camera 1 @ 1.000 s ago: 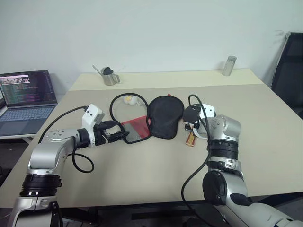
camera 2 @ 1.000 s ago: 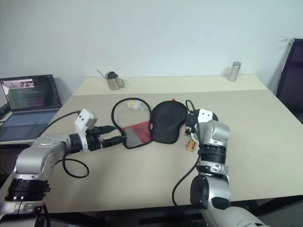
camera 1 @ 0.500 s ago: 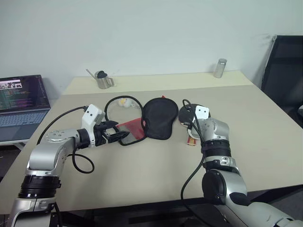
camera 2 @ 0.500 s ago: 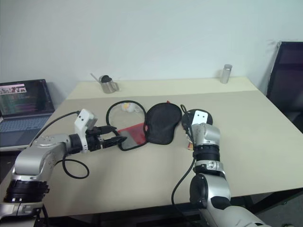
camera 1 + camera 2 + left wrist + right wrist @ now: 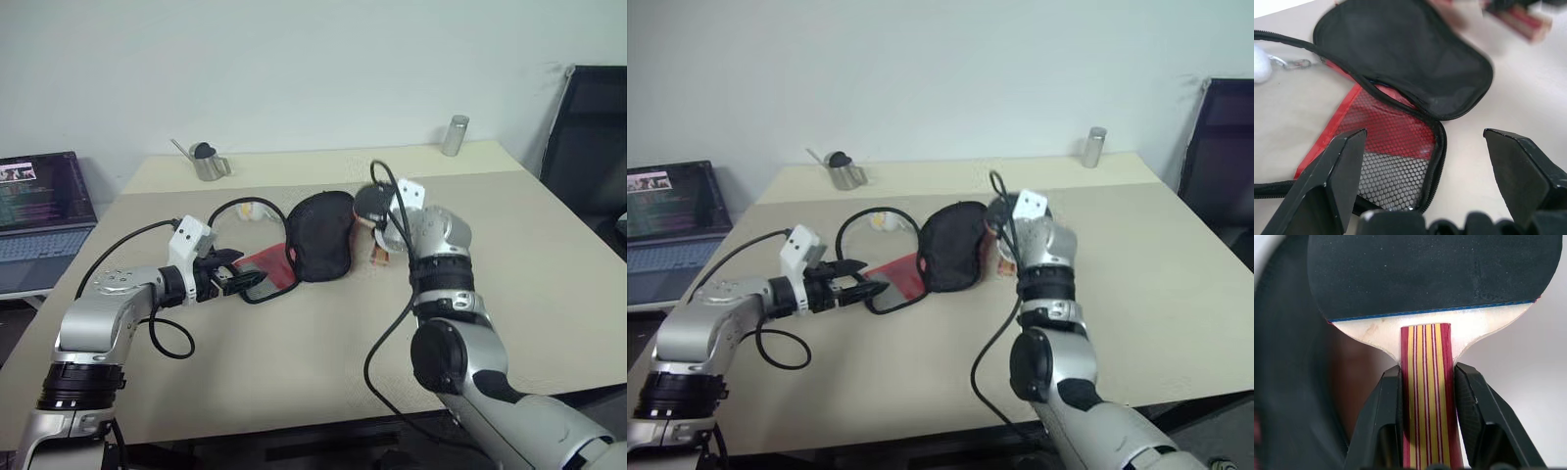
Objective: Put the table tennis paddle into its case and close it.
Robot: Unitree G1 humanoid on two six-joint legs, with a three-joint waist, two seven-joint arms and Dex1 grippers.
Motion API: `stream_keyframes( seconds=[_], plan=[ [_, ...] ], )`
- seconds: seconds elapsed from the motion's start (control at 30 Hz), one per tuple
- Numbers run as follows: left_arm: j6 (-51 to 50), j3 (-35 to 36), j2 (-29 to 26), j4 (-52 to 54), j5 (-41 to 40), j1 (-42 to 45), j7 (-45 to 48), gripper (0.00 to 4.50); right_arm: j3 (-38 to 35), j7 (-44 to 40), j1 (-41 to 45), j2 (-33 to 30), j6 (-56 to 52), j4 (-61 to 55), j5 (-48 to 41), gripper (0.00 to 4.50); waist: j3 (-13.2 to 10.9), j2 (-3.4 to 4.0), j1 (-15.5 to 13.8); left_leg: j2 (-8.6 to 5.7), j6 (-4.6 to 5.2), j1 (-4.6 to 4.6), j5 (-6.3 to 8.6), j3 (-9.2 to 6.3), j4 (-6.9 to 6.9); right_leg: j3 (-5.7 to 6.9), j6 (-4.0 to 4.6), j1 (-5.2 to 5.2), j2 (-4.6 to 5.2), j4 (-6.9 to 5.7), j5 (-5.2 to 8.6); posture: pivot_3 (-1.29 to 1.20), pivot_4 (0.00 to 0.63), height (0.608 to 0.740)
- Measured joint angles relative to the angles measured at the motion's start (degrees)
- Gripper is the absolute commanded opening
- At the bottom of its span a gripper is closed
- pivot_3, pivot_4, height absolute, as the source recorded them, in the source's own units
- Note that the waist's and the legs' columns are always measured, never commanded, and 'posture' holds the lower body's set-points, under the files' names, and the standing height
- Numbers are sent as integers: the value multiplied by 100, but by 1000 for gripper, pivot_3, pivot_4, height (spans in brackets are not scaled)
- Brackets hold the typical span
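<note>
The case [image 5: 321,235] lies open mid-table, its black round part flat and its red mesh part [image 5: 266,266] toward my left arm. My left gripper [image 5: 235,281] hovers open just over that red mesh corner [image 5: 1393,147], touching nothing. My right gripper [image 5: 382,232] is shut on the striped wooden handle [image 5: 1425,382] of the table tennis paddle [image 5: 368,204]. It holds the paddle off the table at the case's right edge. The black rubber face [image 5: 1430,274] stands ahead of the fingers [image 5: 1385,416].
A laptop [image 5: 39,201] sits at the far left. A small metal watering can [image 5: 206,164] and a metal cylinder [image 5: 453,135] stand along the table's back edge. A white ball charm [image 5: 257,209] lies by the case's zipper loop. A black chair [image 5: 588,127] stands at right.
My right gripper has shut on the paddle's handle and lifted the paddle up off the table toward the case. The left arm has stayed still. The camera has shifted.
</note>
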State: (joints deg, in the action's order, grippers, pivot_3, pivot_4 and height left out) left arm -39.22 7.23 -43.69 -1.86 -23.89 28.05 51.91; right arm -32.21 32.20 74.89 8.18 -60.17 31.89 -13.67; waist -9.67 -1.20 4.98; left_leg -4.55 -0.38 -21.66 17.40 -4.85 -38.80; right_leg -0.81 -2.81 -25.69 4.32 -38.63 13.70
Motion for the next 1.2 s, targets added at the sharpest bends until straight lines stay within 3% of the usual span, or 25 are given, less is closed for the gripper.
stream_keyframes(
  seconds=[0.3,0.8,1.2],
  plan=[
    [-1,61,-69,29,-1,-8,-31,4180,157,44,197,98,534,613,-129,1097,0,0,15,9,0,-31,0,22,3,-14,4,-40,-6,-6,-3,0,150,740],
    [-291,339,-131,677,-221,-508,-310,4180,454,-878,970,175,2664,3351,-682,1097,-1,0,18,13,0,-31,0,24,3,-15,8,-40,-12,-3,-5,0,150,740],
    [-459,441,-155,933,-312,-642,-505,4180,420,-1595,973,187,3087,3897,-1241,1097,-1,1,18,15,0,-30,0,24,3,-15,9,-40,-13,-3,-5,0,150,740]
  ],
)
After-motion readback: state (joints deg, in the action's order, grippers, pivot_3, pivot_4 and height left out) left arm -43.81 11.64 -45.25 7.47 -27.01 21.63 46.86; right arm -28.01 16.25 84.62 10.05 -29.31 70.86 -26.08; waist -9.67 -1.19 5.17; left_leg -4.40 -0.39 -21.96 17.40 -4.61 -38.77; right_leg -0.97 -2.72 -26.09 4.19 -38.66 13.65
